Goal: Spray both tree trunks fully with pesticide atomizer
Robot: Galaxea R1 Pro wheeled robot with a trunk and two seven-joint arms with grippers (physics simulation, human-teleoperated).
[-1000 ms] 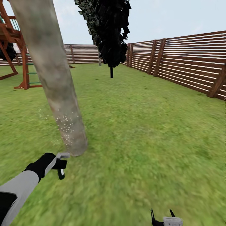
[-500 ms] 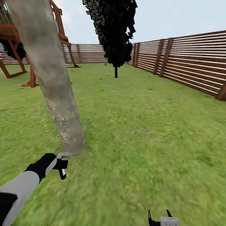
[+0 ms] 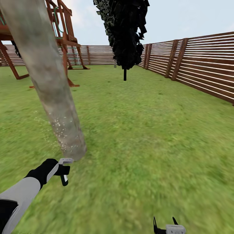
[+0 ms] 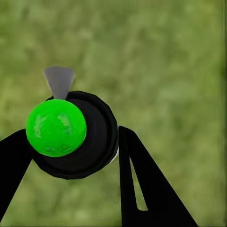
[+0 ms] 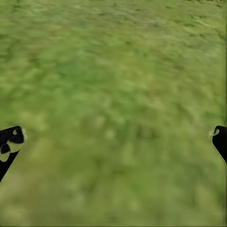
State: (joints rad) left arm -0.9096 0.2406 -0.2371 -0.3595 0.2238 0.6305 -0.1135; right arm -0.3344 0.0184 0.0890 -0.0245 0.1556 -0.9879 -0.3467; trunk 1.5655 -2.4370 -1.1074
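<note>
Left gripper (image 4: pixel 71 156) jaws clamp the pesticide atomizer (image 4: pixel 78 135), trunk (image 3: pixel 53 97) at 12 o'clock; right gripper (image 5: pixel 113 142) jaws wide, empty.

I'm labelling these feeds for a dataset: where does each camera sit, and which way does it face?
Head view: on the robot's head, looking forward and down over the lawn at the trunk and fence; left arm with atomizer and right gripper show.
Left wrist view: on the left arm, looking along its jaws, shut on the atomizer, at grass.
Right wrist view: on the right arm, facing grass between open fingertips.
Shared: the atomizer shows in the head and left wrist views; the lawn in all three.
</note>
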